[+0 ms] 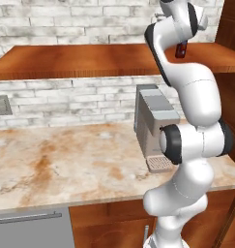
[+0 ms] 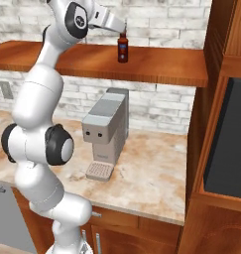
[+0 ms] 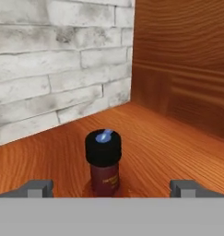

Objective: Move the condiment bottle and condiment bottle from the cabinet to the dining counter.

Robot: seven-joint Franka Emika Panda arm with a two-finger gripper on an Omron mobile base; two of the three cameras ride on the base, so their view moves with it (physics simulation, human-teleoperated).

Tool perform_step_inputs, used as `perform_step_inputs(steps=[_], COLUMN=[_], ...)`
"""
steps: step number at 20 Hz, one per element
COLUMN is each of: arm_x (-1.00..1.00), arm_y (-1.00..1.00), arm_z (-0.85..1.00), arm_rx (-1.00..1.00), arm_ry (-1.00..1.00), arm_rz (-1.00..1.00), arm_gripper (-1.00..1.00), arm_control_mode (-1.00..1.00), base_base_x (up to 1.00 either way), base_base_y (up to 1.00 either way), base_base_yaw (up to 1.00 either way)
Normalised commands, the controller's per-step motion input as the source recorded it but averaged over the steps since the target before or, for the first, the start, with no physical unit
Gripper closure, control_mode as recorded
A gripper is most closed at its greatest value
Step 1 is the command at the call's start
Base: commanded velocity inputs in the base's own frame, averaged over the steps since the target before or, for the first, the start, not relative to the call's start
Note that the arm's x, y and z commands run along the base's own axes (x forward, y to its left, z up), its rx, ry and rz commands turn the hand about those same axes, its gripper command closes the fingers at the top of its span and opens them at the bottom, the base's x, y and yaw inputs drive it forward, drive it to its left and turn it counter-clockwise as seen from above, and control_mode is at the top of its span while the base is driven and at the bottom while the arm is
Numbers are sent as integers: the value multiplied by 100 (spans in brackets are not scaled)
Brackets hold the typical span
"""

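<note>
A dark red condiment bottle [image 2: 123, 48] with a black cap stands upright on the open wooden cabinet shelf [image 2: 156, 64], near its right end. In the left base view the condiment bottle [image 1: 181, 49] peeks out from behind my arm. My gripper [image 2: 123, 30] hangs just above the cap, open. In the hand view the bottle [image 3: 103, 161] sits centred between my gripper's [image 3: 112, 188] two fingertips [image 3: 37, 188], which stand wide apart on either side without touching it. Nothing is held.
The shelf's wooden side wall [image 3: 187, 69] is close on the bottle's right, and a brick wall [image 3: 53, 60] is behind it. Below on the marble counter [image 1: 66, 164] stands a grey coffee machine [image 2: 106, 134]. A tall wooden unit [image 2: 226, 139] bounds the right side.
</note>
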Motion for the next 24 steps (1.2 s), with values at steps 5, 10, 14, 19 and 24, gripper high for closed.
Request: perform_step_inputs(steps=[5,10,14,19,24], arm_x=[42,29,13,7,1], arm_y=[-7,-11,-26,-15,0], arm_z=[-1,0,0,-4,-1], arm_rx=[1,1,0,0,0], arm_ry=[0,0,0,0,0], arm_rz=[0,0,0,0,0], arm_gripper=[-100,-100,-100,100,100], arm_control_mode=[-100,-100,-100,-100,-100], base_base_x=[0,0,0,0,0], base_base_y=[0,0,0,0,0], base_base_yaw=[0,0,0,0,0])
